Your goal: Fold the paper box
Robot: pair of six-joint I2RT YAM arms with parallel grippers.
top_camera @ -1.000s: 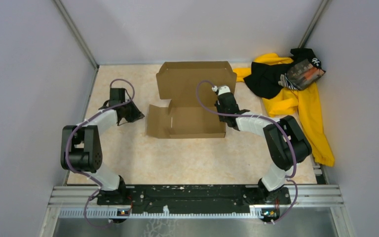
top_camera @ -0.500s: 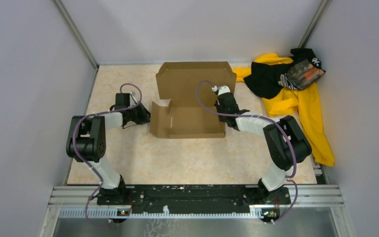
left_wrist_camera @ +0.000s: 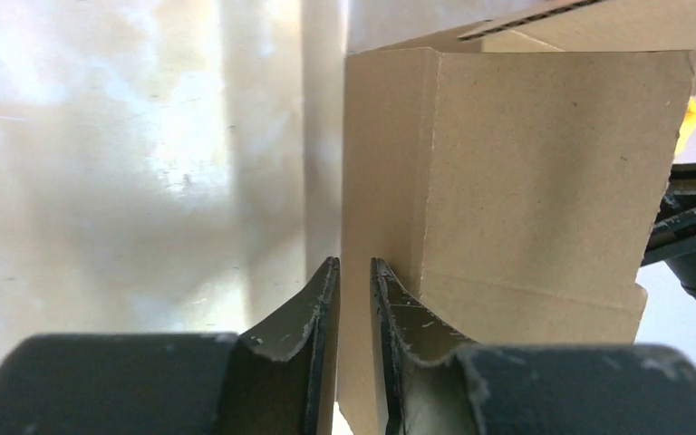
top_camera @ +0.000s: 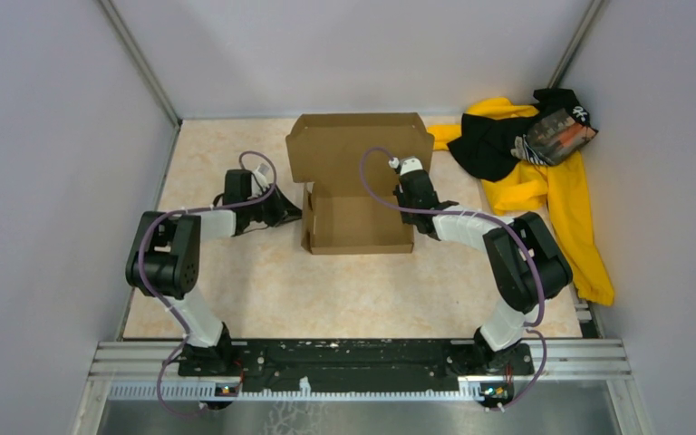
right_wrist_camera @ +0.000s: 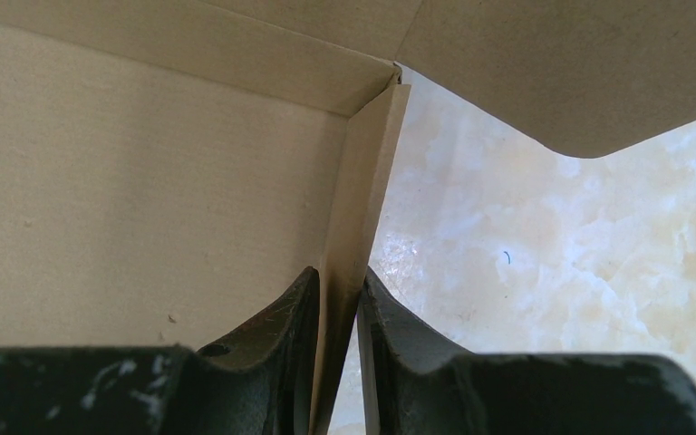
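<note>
The left pincer (left_wrist_camera: 353,272) is closed to a narrow slit, and its fingertips press against the outside of the left side flap (top_camera: 308,217) of the paper box (top_camera: 360,227). The right pincer (right_wrist_camera: 340,279) is nipped tightly on the right side wall (right_wrist_camera: 362,181), with one finger inside the box and one outside.

The box sits on the worktop (top_camera: 236,299) about midway between the left and right edges and somewhat toward the far edge. Its floor lies flat and the left flap stands close to upright.

The step in hand looks like squaring that left flap into a wall to match the right one. To do it well, the right grip should act purely as an anchor. The left arm should swing the flap about its own crease rather than push sideways — a sideways shove would likely slide the light box along the worktop or twist it against the right hold.

Corrugated card buckles readily, so the pressure belongs near the crease line, not at the free corner. From these views I cannot tell whether the near wall's tabs are tucked. They should be checked before the right hold is let go.

Behind the floor the lid panel (top_camera: 358,145) rises toward the far edge — best left alone until both sides stand true. A yellow-and-black clothing pile (top_camera: 544,172) lies in the far right corner, well apart from the work.
</note>
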